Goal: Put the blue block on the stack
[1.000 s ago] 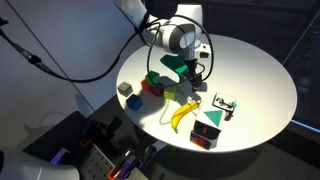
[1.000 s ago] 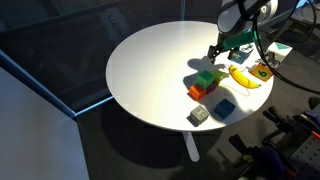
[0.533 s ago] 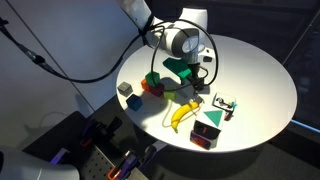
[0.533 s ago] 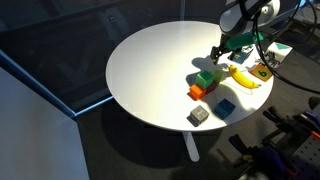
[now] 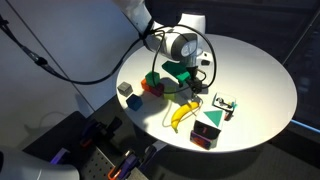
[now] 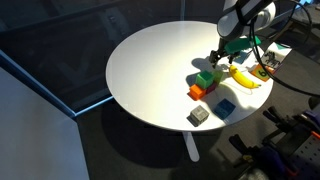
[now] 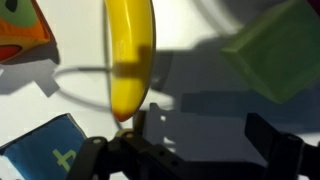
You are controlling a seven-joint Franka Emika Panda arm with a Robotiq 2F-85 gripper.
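Note:
The blue block [image 6: 224,106] lies on the white table, near the banana's tip; it shows at the lower left of the wrist view [image 7: 45,145]. The stack is a green cube [image 6: 208,79] with a red cube [image 6: 198,92] against it, and the green cube also shows in an exterior view [image 5: 153,80] and at the upper right of the wrist view [image 7: 275,55]. My gripper [image 6: 221,52] hangs open and empty just above the table between the banana and the green cube, with nothing between its jaws in the wrist view [image 7: 200,140].
A banana [image 6: 245,78] lies beside the gripper and shows in the wrist view [image 7: 128,60]. A grey cube [image 6: 198,116] sits near the table edge. An orange toy [image 7: 20,30] and a black-and-red box with a teal triangle [image 5: 207,130] lie past the banana.
My gripper has sunk slightly toward the table beside the banana. The blocks and banana have not moved.

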